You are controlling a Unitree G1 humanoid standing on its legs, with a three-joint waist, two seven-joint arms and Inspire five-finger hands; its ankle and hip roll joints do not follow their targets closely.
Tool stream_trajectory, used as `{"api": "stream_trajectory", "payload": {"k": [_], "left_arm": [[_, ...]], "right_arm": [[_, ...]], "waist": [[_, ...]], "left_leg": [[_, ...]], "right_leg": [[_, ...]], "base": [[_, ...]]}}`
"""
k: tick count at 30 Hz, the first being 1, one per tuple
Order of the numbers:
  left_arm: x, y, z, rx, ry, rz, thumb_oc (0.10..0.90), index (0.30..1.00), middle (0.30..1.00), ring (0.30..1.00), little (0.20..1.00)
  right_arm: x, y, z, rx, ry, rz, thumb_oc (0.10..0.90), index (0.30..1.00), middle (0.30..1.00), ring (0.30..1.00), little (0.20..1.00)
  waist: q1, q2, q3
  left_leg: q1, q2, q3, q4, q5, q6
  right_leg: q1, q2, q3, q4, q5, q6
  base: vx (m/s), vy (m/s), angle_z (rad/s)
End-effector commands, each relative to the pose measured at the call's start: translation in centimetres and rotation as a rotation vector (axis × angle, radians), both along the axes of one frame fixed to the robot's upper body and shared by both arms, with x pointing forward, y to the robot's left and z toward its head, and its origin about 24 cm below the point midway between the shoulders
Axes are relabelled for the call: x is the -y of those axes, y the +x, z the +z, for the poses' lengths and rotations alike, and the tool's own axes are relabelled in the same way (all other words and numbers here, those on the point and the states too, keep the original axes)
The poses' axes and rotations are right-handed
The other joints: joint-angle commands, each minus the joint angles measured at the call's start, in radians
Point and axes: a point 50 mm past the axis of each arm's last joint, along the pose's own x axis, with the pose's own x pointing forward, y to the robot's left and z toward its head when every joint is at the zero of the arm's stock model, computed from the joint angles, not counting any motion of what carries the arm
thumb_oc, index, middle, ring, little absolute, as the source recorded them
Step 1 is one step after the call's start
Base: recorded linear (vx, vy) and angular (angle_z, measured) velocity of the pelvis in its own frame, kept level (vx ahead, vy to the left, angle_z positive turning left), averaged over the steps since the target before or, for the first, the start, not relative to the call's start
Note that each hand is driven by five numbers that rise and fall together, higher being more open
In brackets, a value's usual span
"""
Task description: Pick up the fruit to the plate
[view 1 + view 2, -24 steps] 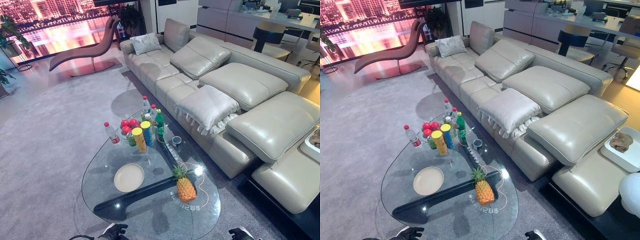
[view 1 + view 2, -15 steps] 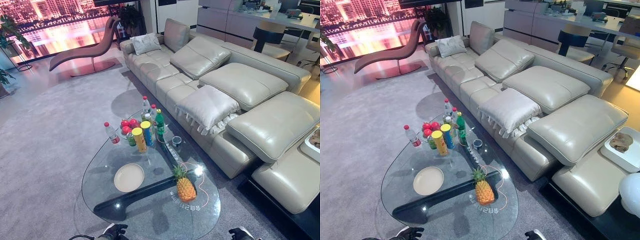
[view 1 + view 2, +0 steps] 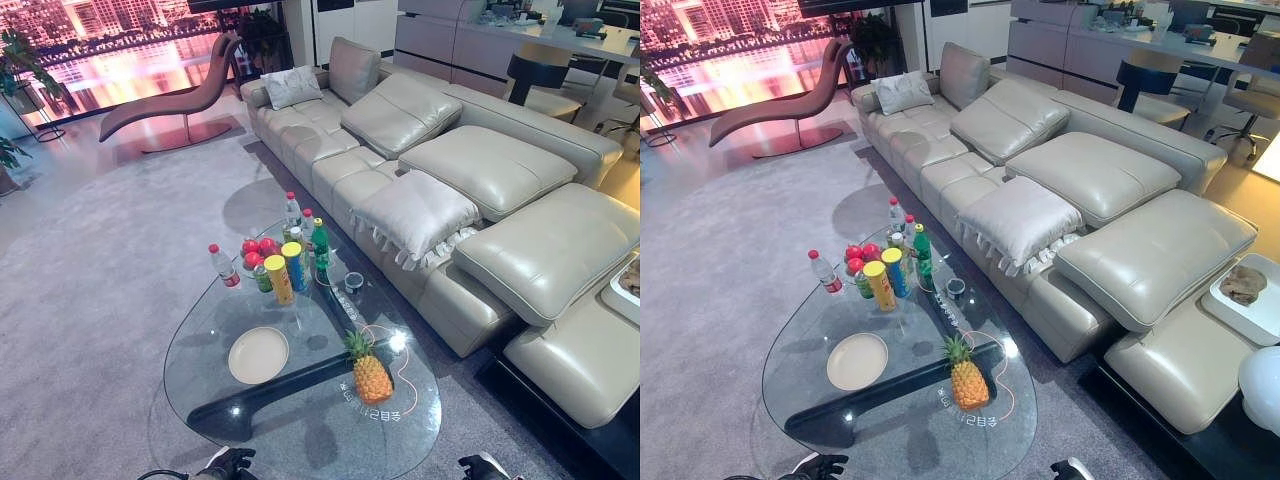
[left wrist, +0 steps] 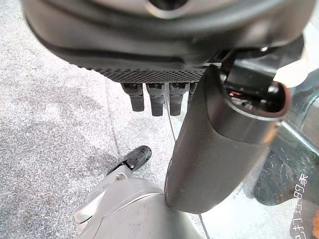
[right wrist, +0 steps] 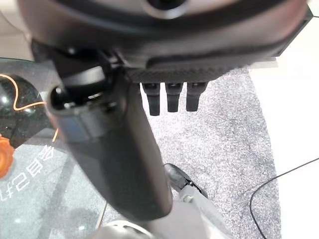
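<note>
The left robot hand point(image 3: 228, 464) and the right robot hand point(image 3: 480, 467) are hanging low, each holding nothing, fingers point(image 4: 157, 98) pointing down and relaxed, thumb extended alongside them

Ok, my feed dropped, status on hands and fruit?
Both hands low at the near table edge, left hand and right hand open, empty. Pineapple on its side on glass table, plate bare. Path clear.

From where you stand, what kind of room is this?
Most likely a living room or lounge: a long pale leather sofa with cushions, a chaise longue on grey carpet, and a glass coffee table holding a plate, a pineapple and bottles.
</note>
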Motion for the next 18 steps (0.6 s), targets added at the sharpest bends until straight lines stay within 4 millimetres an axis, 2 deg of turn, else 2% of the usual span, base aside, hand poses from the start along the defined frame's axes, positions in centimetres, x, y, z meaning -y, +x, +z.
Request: {"api": "stream_trajectory", "payload": {"k": [1,11,15,16,18], "left_arm": [[0.1,2.7,0.6,0.05,0.01,0.015,0.8,0.9,0.9,0.9,0.9],[-0.1,1.9,0.4,0.037,0.011,0.05,0.8,0.9,0.9,0.9,0.9],[-0.3,2.3,0.6,0.053,0.01,0.093,0.8,0.9,0.9,0.9,0.9],[-0.4,2.7,0.8,0.077,0.006,0.105,0.8,0.9,0.9,0.9,0.9],[-0.5,3.2,1.0,0.095,0.003,0.114,0.8,0.9,0.9,0.9,0.9]], "right_arm": [[1.0,3.0,1.1,0.068,-0.103,0.005,0.8,0.9,0.9,0.9,0.9],[2.7,1.6,1.2,0.039,-0.153,-0.055,0.8,0.9,0.9,0.9,0.9],[3.6,1.6,1.5,0.032,-0.175,-0.071,0.8,0.9,0.9,0.9,0.9],[3.9,2.0,1.8,0.048,-0.185,-0.077,0.8,0.9,0.9,0.9,0.9],[4.1,2.4,2.0,0.06,-0.19,-0.083,0.8,0.9,0.9,0.9,0.9]], "waist": [[0.035,-0.016,0.055],[0.042,0.001,0.074],[0.042,0.01,0.111],[0.042,0.013,0.138],[0.042,0.015,0.156]], "left_leg": [[0.041,0.004,-0.003,0.006,-0.071,0.004],[0.026,-0.011,-0.014,0.006,-0.07,0.007],[-0.012,-0.023,-0.018,0.006,-0.058,0.012],[-0.032,-0.029,-0.019,0.006,-0.051,0.013],[-0.047,-0.031,-0.02,0.006,-0.046,0.014]], "right_leg": [[-0.005,-0.04,-0.053,0.03,-0.004,0.006],[-0.017,-0.046,-0.056,0.027,0.001,0.009],[-0.056,-0.055,-0.051,0.018,0.023,0.011],[-0.077,-0.061,-0.049,0.015,0.034,0.013],[-0.093,-0.064,-0.047,0.015,0.041,0.014]], "base": [[0.05,0.027,0.01],[0.05,0.015,0.01],[-0.01,0.015,0.0],[-0.04,0.016,0.01],[-0.09,0.015,0.01]]}}
